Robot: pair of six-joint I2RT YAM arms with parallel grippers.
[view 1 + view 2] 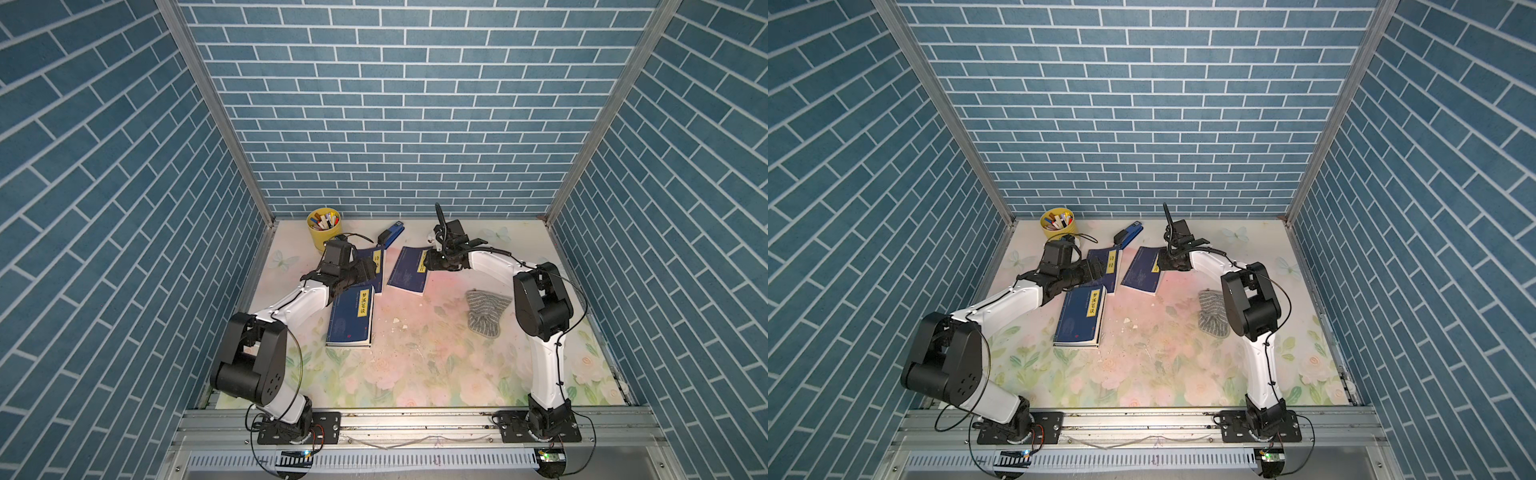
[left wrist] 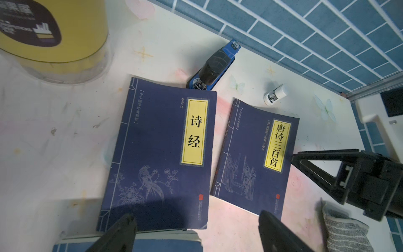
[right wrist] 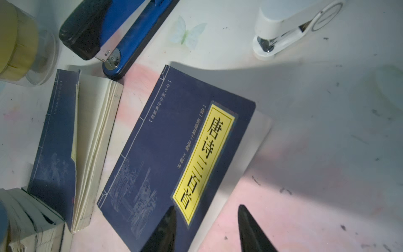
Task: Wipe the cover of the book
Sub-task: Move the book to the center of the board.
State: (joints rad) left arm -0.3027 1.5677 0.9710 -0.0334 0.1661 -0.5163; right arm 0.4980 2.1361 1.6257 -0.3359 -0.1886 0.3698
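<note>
Book on the right (image 1: 406,270) of three blue ones lay flat toward the far side of the table (image 1: 415,374). Right tool (image 3: 206,207) was at its right edge, jaws parted, gripping nothing. Left tool (image 2: 196,215) stood released over the middle book (image 2: 161,152). Striped cloth (image 1: 486,311) lay apart, nearer and right.

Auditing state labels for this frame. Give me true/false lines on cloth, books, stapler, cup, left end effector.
1. The cloth lies on the table, unheld. True.
2. Three blue books are out. True.
3. The stapler sits on the cloth. False: it lies near the books, far from the cloth.
4. The cup is empty. False: it holds pens.
5. The left end effector grips a book. False: open, holding nothing.
</note>
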